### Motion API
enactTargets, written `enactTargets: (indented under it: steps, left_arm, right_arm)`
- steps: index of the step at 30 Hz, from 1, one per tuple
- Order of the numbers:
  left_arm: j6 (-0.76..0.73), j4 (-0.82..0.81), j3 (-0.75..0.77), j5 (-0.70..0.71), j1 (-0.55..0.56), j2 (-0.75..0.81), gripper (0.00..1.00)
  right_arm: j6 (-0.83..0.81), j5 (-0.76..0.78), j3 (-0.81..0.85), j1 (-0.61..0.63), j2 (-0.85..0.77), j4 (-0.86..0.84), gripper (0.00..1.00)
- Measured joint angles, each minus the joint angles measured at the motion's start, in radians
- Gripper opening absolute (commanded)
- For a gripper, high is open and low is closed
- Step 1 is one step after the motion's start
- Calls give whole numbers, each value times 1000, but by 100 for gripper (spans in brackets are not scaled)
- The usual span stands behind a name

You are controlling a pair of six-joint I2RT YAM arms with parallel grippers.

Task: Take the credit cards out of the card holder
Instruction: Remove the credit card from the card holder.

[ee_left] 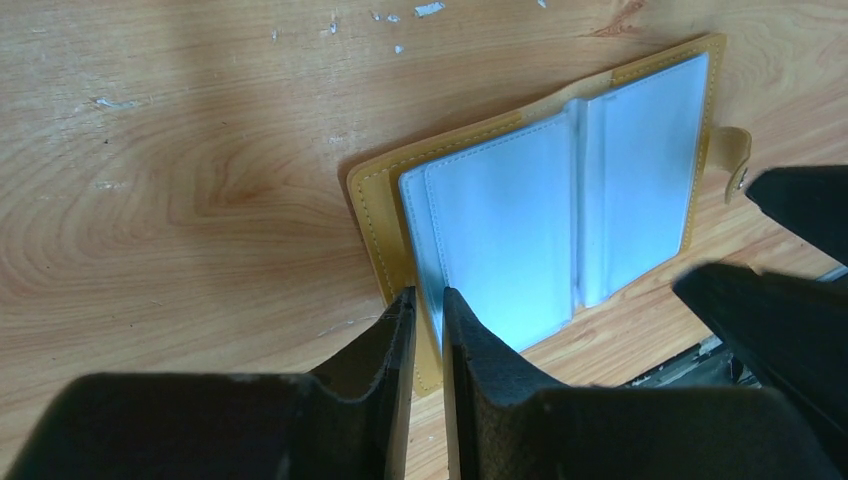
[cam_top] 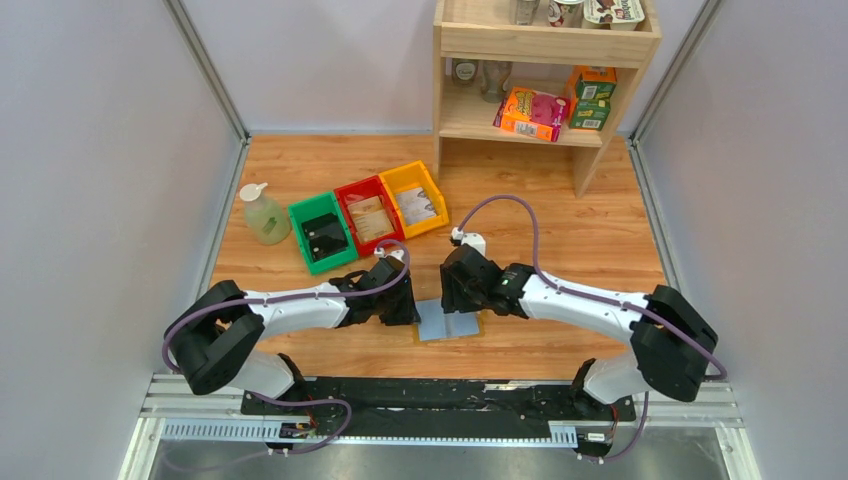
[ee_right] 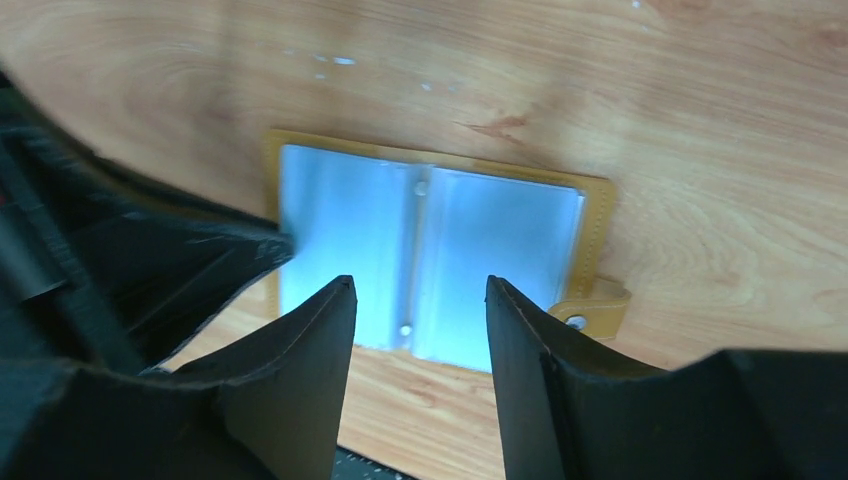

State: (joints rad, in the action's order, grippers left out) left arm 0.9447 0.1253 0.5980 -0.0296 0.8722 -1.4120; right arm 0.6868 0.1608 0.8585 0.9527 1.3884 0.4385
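card holder (ee_left: 560, 215): lies spread, pockets up | left claw (ee_left: 428, 305): pinching its corner | right claw (ee_right: 418, 300): released above

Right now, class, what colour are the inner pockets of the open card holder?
Pale blue-grey pockets, framed by the mustard-yellow card holder; clearest in the left wrist view.
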Motion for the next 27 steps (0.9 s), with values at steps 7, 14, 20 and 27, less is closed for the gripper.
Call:
enactTargets:
  steps: [7,14,20,27]
  left_arm:
    - [0,-2,-1,0,0,0,23]
    - [0,-5,-1,-2,0,-3,22]
    - [0,-12,-1,-8,0,-6,22]
    - [0,-16,-1,-14,0,-10,22]
  right_arm:
    - [5,48,-12,-27,62,16,57]
    - [5,54,-27,-44,84,14,60]
    - [5,46,-28,-46,125,13,63]
    - [-3,18,-30,-47,137,3,60]
